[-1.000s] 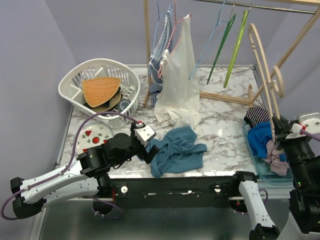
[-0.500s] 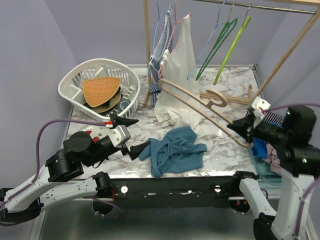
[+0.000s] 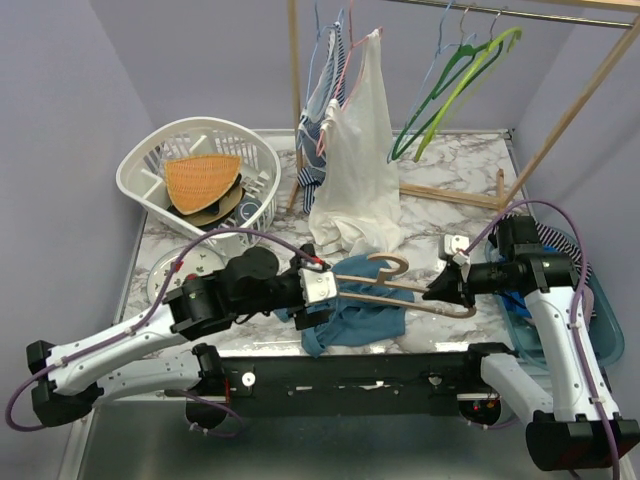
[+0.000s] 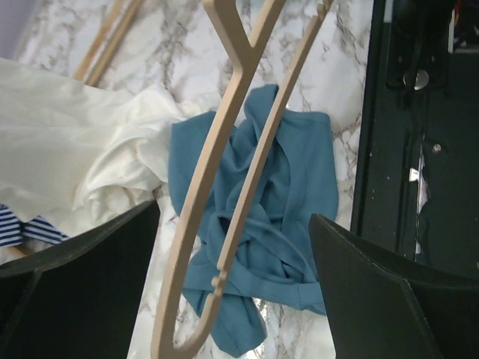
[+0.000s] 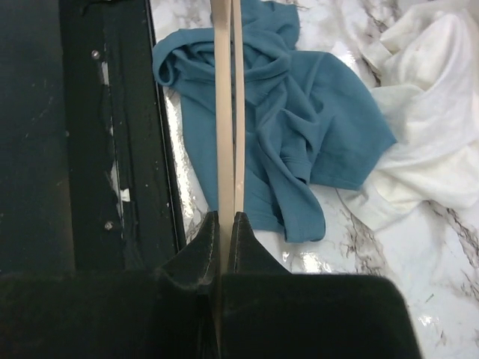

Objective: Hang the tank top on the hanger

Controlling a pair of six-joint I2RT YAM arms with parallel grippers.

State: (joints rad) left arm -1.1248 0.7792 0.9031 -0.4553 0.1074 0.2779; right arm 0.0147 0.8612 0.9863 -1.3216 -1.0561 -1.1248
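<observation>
The teal-blue tank top [image 3: 362,318] lies crumpled on the marble table near the front edge. It also shows in the left wrist view [image 4: 296,187] and the right wrist view [image 5: 307,112]. The beige hanger [image 3: 405,290] is held level well above it, hook pointing to the back. My right gripper [image 3: 438,290] is shut on the hanger's right end [image 5: 224,112], jaws pinching the bars [image 5: 227,218]. My left gripper [image 3: 335,290] is wide open [image 4: 233,221], and the hanger's curved left end [image 4: 217,149] sits between the fingers without touching them.
A long cream-white garment [image 3: 360,170] hangs from the rail and pools just behind the tank top. A striped garment [image 3: 322,100] and green hangers [image 3: 450,80] hang beside it. A white basket [image 3: 200,175] stands back left, and a blue bin [image 3: 605,335] of clothes at the right.
My right arm has brought the beige hanger down from the rack's right side to well above the tank top. My left gripper has moved right to the hanger's left end. The green hangers have swung.
</observation>
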